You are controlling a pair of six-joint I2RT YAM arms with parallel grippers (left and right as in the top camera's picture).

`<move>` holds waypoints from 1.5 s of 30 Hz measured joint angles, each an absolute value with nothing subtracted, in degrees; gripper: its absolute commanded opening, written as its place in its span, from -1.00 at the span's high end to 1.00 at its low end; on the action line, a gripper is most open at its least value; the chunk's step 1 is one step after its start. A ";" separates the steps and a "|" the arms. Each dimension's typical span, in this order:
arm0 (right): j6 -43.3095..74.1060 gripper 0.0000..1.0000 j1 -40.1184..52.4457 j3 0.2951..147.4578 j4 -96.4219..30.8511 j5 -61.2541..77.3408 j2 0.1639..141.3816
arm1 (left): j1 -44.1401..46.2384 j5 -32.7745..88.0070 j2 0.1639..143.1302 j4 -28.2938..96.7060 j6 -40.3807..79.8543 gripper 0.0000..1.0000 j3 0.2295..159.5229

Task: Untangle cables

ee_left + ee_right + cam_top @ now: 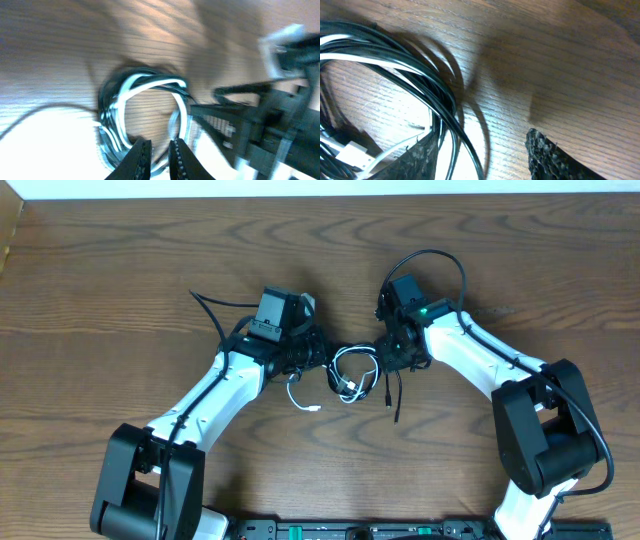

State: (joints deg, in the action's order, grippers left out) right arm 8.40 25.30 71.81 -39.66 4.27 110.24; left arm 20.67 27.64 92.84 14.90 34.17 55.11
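Cables (352, 372): 1 white strand and several black strands, looped in 1 tangle near the centre of the worktop (120, 270). Left gripper (159, 161): at the rim of the loop, jaws narrow with a slim gap. Whether a strand is pinched cannot be told, as the view is blurred. Right gripper (484, 159): jaws wide, with black strands crossing the gap close to 1 finger, unclamped. Individual black cables cannot be told apart within the tangle. Several plug ends are visible.
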 measured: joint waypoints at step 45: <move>8.56 0.03 25.32 71.81 -39.35 7.31 110.24 | 28.99 17.08 103.26 11.92 33.61 0.85 55.20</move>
